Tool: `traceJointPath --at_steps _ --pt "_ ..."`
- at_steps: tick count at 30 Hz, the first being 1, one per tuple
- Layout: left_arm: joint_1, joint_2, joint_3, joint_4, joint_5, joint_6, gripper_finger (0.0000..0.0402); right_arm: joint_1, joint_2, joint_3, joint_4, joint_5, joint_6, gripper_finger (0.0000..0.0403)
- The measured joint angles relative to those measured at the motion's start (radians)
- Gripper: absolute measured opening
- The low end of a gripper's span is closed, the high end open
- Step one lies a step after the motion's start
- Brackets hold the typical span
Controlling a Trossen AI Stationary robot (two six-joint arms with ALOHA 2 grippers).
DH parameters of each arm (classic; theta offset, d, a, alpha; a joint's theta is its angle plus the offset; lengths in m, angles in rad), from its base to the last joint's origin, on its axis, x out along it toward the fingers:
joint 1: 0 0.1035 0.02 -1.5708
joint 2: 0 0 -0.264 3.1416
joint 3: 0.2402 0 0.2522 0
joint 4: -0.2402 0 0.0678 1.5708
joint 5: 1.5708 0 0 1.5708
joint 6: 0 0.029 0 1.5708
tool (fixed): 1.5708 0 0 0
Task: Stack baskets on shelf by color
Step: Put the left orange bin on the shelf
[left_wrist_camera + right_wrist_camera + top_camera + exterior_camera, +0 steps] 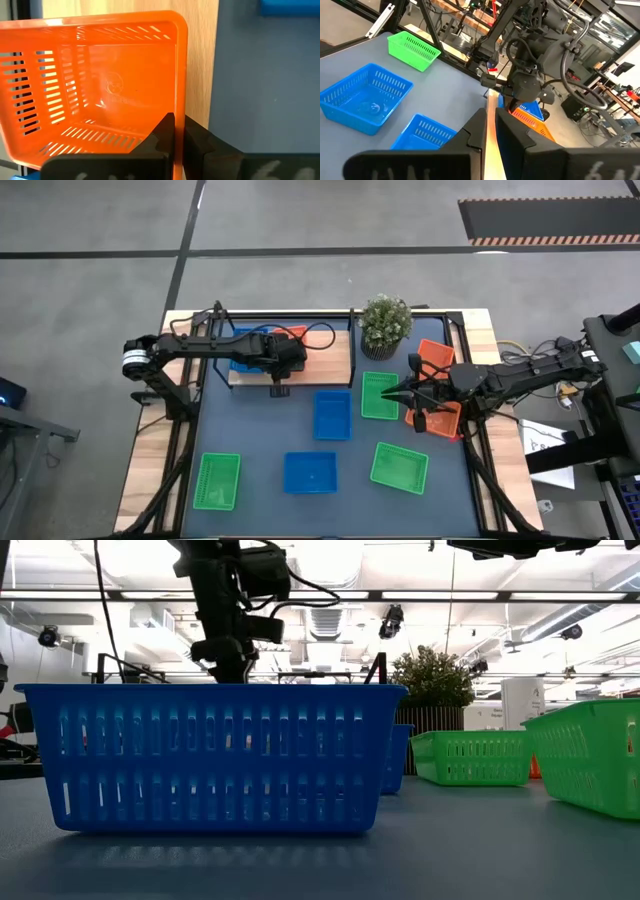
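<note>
no readable text or labels, only a faint embossed mark (illegible) — orange basket [100, 95] floor

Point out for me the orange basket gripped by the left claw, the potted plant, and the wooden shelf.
orange basket [100, 90]: left wrist view, on its inner floor.
potted plant [385, 320]: high view, on its foliage.
wooden shelf [330, 360]: high view, on the bare board beside the baskets.

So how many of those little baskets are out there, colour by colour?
blue baskets: 3
orange baskets: 3
green baskets: 3
Total: 9
</note>
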Motion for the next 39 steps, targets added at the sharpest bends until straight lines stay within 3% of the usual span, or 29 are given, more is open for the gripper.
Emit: traceJointPath --at_steps 14,24,33,39 --pt "0.008 0.0 -0.033 0.024 0.0 -0.001 0.0001 0.0 0.0 0.0 0.0 0.0 0.0 0.0031" --pt "0.008 0.0 -0.033 0.03 0.0 -0.012 0.0059 0.0 0.0 0.0 -0.001 0.0 0.001 0.0031" --pt "-0.009 -0.022 0.071 0.024 0.007 -0.028 0.0078 0.0 0.0 0.0 -0.001 0.0 0.001 0.0031" --pt "-0.011 -0.023 0.102 0.156 0.067 -0.03 0.0078 0.0 0.0 0.0 -0.002 0.0 0.001 0.0031"
